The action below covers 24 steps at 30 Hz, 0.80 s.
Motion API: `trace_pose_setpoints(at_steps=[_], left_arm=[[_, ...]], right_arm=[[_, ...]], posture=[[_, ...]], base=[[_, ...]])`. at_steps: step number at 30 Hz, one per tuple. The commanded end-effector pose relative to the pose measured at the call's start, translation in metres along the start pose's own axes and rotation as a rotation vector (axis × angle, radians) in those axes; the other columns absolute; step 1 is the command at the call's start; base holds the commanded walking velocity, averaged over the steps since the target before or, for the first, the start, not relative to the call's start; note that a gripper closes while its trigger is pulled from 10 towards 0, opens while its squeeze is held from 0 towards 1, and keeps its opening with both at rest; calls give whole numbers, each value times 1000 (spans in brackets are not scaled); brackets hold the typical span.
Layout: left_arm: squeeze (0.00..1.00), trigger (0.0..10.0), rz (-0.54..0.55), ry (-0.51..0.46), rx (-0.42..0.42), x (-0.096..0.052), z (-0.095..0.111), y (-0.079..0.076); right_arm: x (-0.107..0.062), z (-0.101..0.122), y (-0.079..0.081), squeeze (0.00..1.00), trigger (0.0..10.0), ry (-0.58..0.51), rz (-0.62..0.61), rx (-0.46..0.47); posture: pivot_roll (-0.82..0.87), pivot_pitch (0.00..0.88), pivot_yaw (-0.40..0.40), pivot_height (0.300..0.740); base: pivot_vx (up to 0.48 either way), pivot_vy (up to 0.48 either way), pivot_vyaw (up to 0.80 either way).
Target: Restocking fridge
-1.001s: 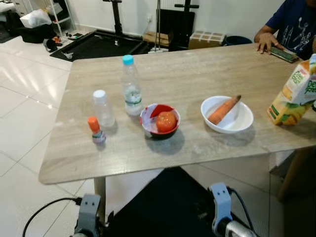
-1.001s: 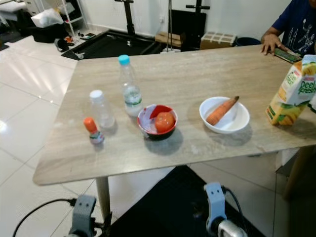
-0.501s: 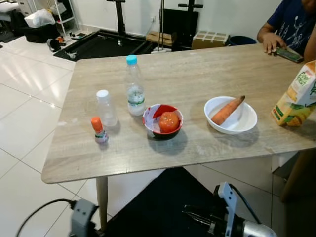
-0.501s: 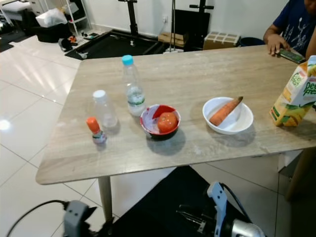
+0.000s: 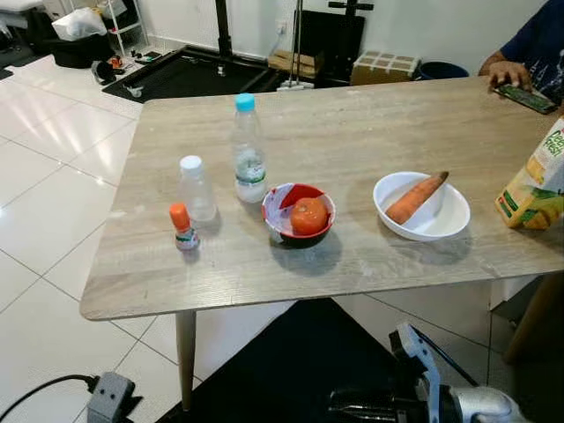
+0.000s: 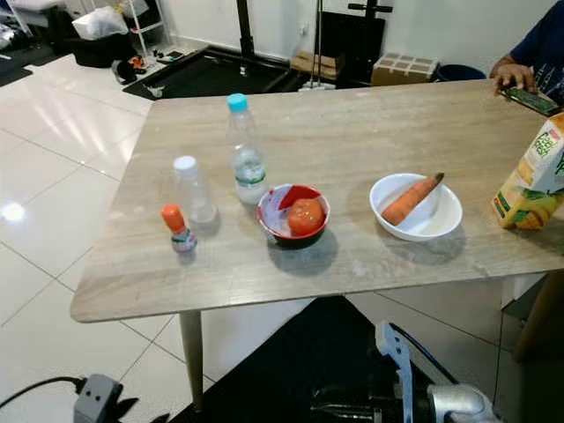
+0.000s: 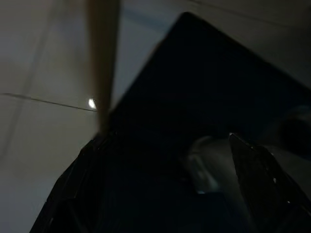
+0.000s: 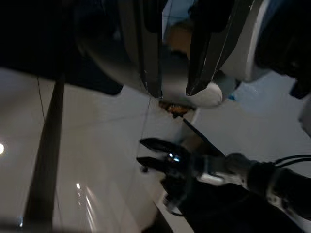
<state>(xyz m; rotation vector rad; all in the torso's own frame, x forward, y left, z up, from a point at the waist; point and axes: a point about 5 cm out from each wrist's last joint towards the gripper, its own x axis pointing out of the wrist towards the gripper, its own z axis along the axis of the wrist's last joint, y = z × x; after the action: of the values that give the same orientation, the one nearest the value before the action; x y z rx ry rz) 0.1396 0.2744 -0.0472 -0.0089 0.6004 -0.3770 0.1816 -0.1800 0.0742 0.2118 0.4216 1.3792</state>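
On the wooden table [image 5: 352,123] stand a clear water bottle with a blue cap [image 5: 248,150], a smaller white-capped bottle [image 5: 196,188] and a tiny orange-capped bottle [image 5: 182,227]. A red bowl [image 5: 284,198] holds a tomato [image 5: 309,215]. A white bowl [image 5: 441,225] holds a carrot [image 5: 416,197]. A juice carton [image 5: 538,181] stands at the right edge. My right gripper [image 5: 352,410] hangs low in front of the table, below its edge, pointing left, open and empty [image 8: 172,90]. In the right wrist view my left gripper [image 8: 142,151] hangs over the floor, its fingers a little apart.
A person's hand [image 5: 507,70] rests by a phone [image 5: 527,95] at the table's far right corner. A black mat [image 5: 291,361] lies under the table beside a table leg [image 5: 185,357]. White tile floor [image 5: 53,176] spreads to the left; a black stand and boxes sit behind.
The camera has shifted, so the table sits a little further right in the picture. My right arm has swung its gripper to point left. My left wrist has moved toward the lower left corner.
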Motion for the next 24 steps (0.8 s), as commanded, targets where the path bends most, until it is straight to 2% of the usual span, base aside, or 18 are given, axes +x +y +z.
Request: trace_pose_setpoints(at_steps=[1, 2, 3, 5, 8, 11, 12, 13, 14, 16, 17, 19, 21, 22, 24], left_arm=[[0, 10000, 89, 50, 9, -9, -3, 14], [0, 10000, 89, 50, 9, -9, -3, 14], [0, 10000, 131, 57, 17, -10, 0, 20], [0, 10000, 127, 36, 27, -10, 7, 25], [0, 10000, 38, 16, 33, -8, 12, 23], [0, 10000, 13, 18, 42, -7, 13, 22], [0, 10000, -64, 82, 65, -7, 14, 23], [0, 10000, -64, 82, 65, -7, 14, 23], [0, 10000, -67, 148, 87, -8, 13, 27], [0, 10000, -67, 148, 87, -8, 13, 27], [0, 10000, 39, 206, 101, -8, 12, 35], [0, 10000, 39, 206, 101, -8, 12, 35], [0, 10000, 189, 304, 139, -11, 8, 46], [0, 10000, 189, 304, 139, -11, 8, 46], [0, 10000, 279, 365, 135, -16, 5, 54]], right_arm=[[3, 18, -2, 0, 10000, -79, 18, -29], [3, 18, -2, 0, 10000, -79, 18, -29], [4, 29, -5, 0, 10000, -120, 10, -54], [4, 47, -17, 0, 10000, -199, -67, -106], [1, 49, -30, 0, 10000, -242, -131, -48], [-1, 47, -32, 0, 10000, -237, -127, -41], [-2, 35, -35, 0, 10000, -148, -138, -39], [-2, 35, -35, 0, 10000, -148, -138, -39], [-1, 27, -37, 0, 10000, -87, -152, -39], [-1, 27, -37, 0, 10000, -87, -152, -39], [-2, 20, -39, 0, 10000, -54, -161, -24], [-2, 20, -39, 0, 10000, -54, -161, -24], [-3, 9, -39, 0, 10000, -21, -169, 10], [-3, 9, -39, 0, 10000, -21, -169, 10], [-8, -2, -38, 0, 10000, -4, -181, 52]], posture=[[-143, 113, 49, 740], [-143, 113, 49, 740], [-143, 113, 49, 740], [-139, 112, 46, 740], [-138, 109, 47, 740], [-132, 108, 46, 740], [-130, 111, 46, 740], [-130, 111, 46, 740], [-130, 110, 47, 740], [-130, 110, 47, 740], [-123, 107, 46, 740], [-123, 107, 46, 740], [-122, 106, 46, 740], [-122, 106, 46, 740], [-125, 105, 50, 740]], base=[[0, 0, 0], [0, 0, 0], [0, 0, 0], [0, 0, 0], [0, 0, 0], [0, 0, 0], [0, 0, 0], [0, 0, 0], [0, 0, 0], [0, 0, 0], [0, 0, 0], [0, 0, 0], [0, 0, 0], [0, 0, 0], [0, 0, 0]])
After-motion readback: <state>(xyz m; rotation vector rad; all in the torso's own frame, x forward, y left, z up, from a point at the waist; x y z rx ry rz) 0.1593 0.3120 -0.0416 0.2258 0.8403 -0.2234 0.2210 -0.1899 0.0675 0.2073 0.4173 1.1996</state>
